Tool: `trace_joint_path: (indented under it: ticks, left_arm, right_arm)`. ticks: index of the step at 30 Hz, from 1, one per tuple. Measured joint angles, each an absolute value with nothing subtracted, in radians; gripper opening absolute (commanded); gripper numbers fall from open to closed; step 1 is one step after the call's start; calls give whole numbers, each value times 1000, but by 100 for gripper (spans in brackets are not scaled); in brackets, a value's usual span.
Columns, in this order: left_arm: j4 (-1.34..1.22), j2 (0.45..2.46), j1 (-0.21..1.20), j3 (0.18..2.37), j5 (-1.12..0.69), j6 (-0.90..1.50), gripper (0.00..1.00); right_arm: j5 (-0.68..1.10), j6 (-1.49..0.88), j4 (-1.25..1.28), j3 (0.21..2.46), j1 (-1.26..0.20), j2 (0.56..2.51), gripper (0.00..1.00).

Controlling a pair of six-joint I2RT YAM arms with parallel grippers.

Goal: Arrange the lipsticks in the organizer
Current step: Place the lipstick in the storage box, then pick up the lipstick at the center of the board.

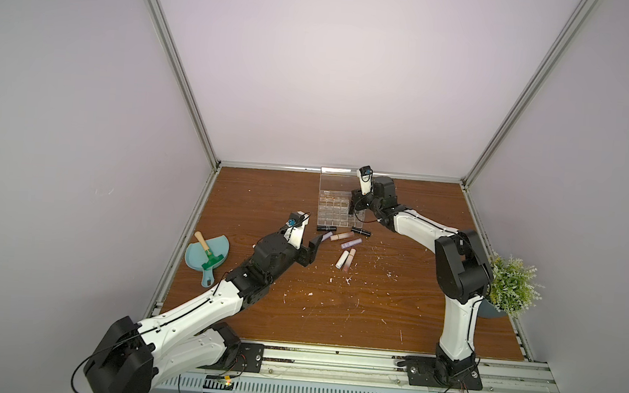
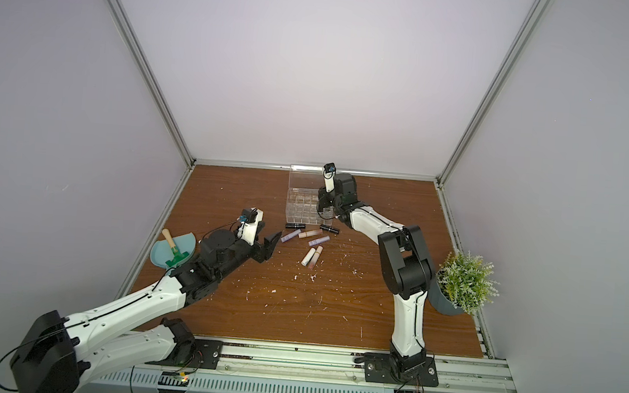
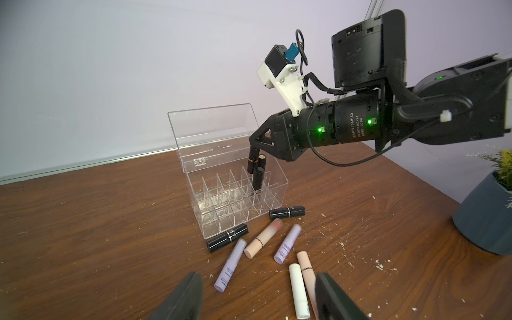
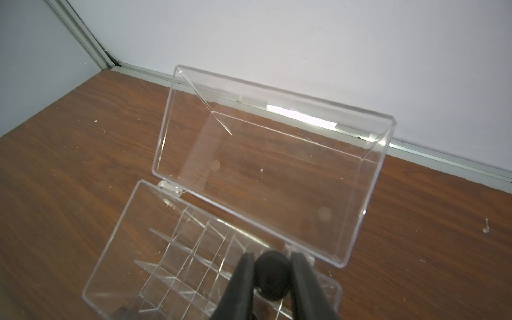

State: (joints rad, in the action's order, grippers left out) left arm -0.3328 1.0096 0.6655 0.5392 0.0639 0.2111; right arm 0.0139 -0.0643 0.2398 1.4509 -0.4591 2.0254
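Plainly, the organizer point(image 1: 336, 212) stands near the far edge of the wooden surface point(image 1: 372, 317) with its lid point(image 4: 271, 155) tipped open. We see the right end effector point(image 4: 273, 256) over the cells on the side nearest its own arm. In the right wrist view its fingers point(image 4: 243, 277) closely flank the round cap of an upright black lipstick point(image 4: 273, 279). Whether they pinch it or stand just clear we cannot tell, and the tube below the cap is hidden. In the left wrist view dark tubes and fingers overlap there, so we cannot sort out which cell holds what.

The left end effector point(image 1: 310, 249) is spread and holds nothing, near a scatter of lipsticks point(image 1: 351, 243). Its own camera shows only its fingertips point(image 3: 191, 282), cut off by the frame edge. We count seven tubes lying just in front of the organizer: two black tubes point(image 3: 227, 237), a beige tube point(image 3: 263, 238), two lilac tubes point(image 3: 287, 243), a white tube point(image 3: 298, 291) and a pink tube point(image 3: 304, 266), which slips partly behind a finger. In a top view the left arm covers part of the teal dustpan point(image 2: 186, 242). The potted plant point(image 3: 482, 216) is cropped.
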Motion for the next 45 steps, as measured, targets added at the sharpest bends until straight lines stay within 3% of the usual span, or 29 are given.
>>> trace_joint_path:
  ticks: [2, 4, 6, 9, 15, 27, 45]
  left_arm:
    - [-324, 1021, 665, 550, 55, 210, 71]
    - [-294, 1051, 665, 582, 39, 206, 84]
    - [-264, 1089, 665, 620, 20, 204, 89]
    - [-236, 1137, 665, 659, -9, 205, 91]
    - [-145, 1209, 667, 709, -55, 196, 86]
    - [21, 1476, 736, 819, -112, 171, 73]
    - [156, 1772, 759, 1047, -113, 162, 63]
  right_arm:
    - [12, -64, 241, 1451, -459, 2025, 44]
    - [8, -62, 243, 1450, -460, 2025, 52]
    - [7, -60, 246, 1445, -461, 2025, 58]
    - [6, -60, 249, 1431, -463, 2022, 61]
    - [0, -70, 247, 1306, -463, 1912, 60]
    - [-66, -140, 285, 901, -411, 1392, 58]
    - [-42, -178, 263, 809, -402, 1324, 57]
